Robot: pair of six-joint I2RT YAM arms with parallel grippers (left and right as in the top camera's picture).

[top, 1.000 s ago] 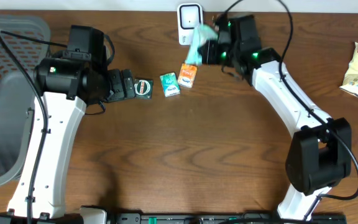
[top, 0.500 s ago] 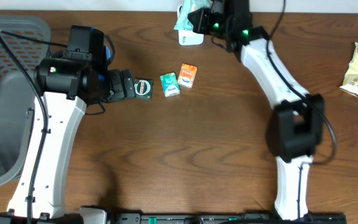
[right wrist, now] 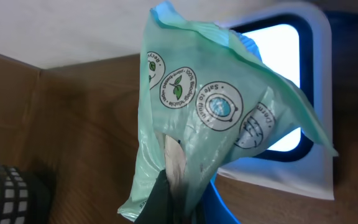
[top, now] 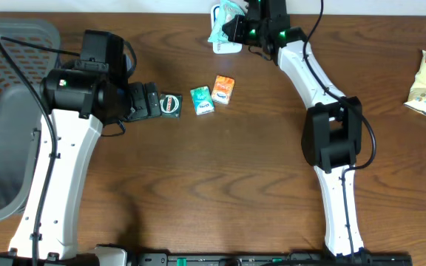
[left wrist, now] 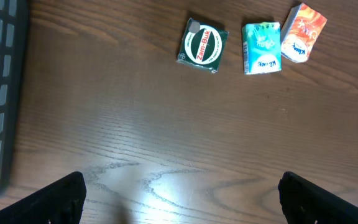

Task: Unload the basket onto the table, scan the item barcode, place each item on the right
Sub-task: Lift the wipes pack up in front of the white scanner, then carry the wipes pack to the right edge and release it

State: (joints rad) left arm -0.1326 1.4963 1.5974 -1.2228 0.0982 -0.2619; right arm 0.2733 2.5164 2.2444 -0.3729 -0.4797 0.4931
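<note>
While the right pincer (top: 237, 26) is clamped shut on a pale green pouch (top: 225, 16), the overhead view shows it holding that pouch right over the white scanner (top: 228, 46) at the far edge of the surface (top: 198, 185). The left pincer (top: 159, 103) is spread wide and empty, just beside a green Zam-Buk box (top: 171, 104). A teal pack (top: 202, 100) and an orange pack (top: 224, 89) lie next to the box, well apart from the scanner.

From the left wrist, those three small items lie in a row ahead of the parted fingers (left wrist: 55, 199), none of them touched.

From the right wrist, the pouch hangs pinched at its lower end and covers much of the scanner's lit window (right wrist: 291, 43). No barcode can be made out on the side that shows.

Presenting the item looks under way. Whether the code has read cannot be told, and the other packs appear still to be scanned.

A second earlier the pouch was higher, near the orange pack; it has since come down and across to the scanner. The left arm and the three packs have not moved.
</note>
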